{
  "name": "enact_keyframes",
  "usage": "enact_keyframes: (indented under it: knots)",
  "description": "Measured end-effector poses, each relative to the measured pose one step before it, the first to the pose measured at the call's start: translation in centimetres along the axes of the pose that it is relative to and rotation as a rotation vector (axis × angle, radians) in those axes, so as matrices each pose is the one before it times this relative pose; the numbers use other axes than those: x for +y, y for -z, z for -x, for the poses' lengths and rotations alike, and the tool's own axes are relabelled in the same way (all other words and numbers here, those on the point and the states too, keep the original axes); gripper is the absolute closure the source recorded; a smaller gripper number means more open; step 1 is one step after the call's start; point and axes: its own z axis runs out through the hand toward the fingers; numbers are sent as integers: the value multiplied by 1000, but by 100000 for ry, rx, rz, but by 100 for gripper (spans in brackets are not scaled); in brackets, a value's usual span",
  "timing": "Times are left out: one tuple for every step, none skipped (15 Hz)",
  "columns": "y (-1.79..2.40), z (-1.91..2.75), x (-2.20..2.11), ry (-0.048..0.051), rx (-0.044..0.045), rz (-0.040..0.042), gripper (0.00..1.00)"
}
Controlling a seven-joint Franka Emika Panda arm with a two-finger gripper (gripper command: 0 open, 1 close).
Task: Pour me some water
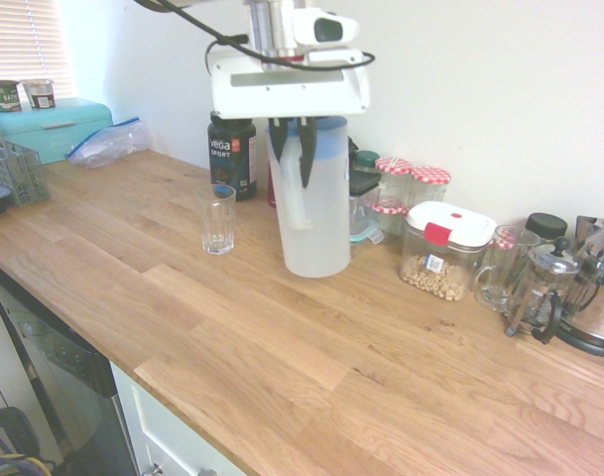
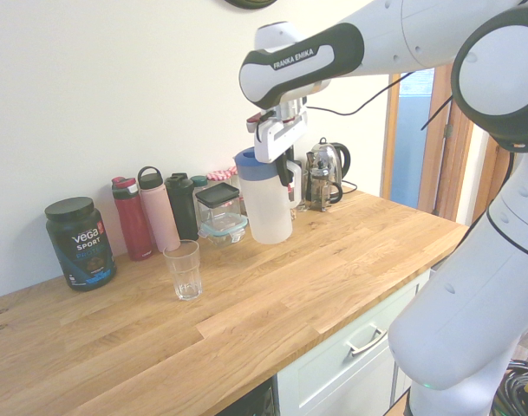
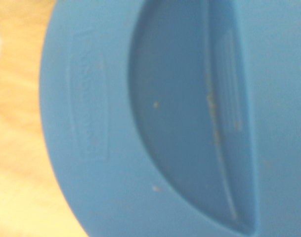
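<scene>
1. Frosted plastic jug (image 1: 311,213) with a blue lid (image 3: 155,118) is held just above the wooden counter (image 1: 282,347), tilted slightly, in front of the row of bottles and jars along the wall; the water is inside it, its level showing faintly about a third of the way up.

2. Beside the jug, a little apart from it, stands an empty drinking glass (image 1: 218,219), upright, near the black tub (image 2: 80,242).

3. Pointing straight down, the gripper (image 1: 294,149) hangs at the jug's top on the side where the handle (image 1: 288,188) runs down. Its dark fingers are closed on the handle, which is gripped between them. From the first outside camera they overlap the jug's upper wall, and they hold it by the handle.

4. Close up, the wrist camera shows only the blue lid filling the picture, with a strip of counter at one side, so the hand is directly above the jug.

5. My reading of the step: the arm has hold of the jug by its handle and is carrying it. The pour itself has not begun, since the glass is dry and the jug is nearly upright.

6. The next move probably calls for setting the jug down upright on the counter. Then comes the opening of the fingers to let go of the handle.
</scene>
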Motion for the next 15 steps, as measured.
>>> enact_keyframes:
  knots:
    - [-933,-418,957,-5887,-169,-1882,100]
    - [-645,-448,657,-5792,29,-1795,100]
    - [-396,-312,261,-5756,121,-1735,100]
    - [-184,-259,146,-5674,327,-1619,100]
    - [-70,-273,291,-5673,462,-1270,100]
    - [-87,-213,368,-3803,62,-122,100]
    - [-299,-89,426,-1410,-881,700,100]
    - [-476,-21,568,-399,-1817,1227,100]
    - [-435,-90,580,1030,-1716,1022,100]
    - [-358,-179,645,2137,-1453,689,100]
    - [-347,-232,664,2539,-1247,519,100]
    - [-261,-190,424,2391,-886,335,100]
    - [-242,-167,252,1899,-452,287,100]
    - [-309,-82,59,1722,-524,383,100]
    - [-344,-62,-27,1135,-567,518,100]
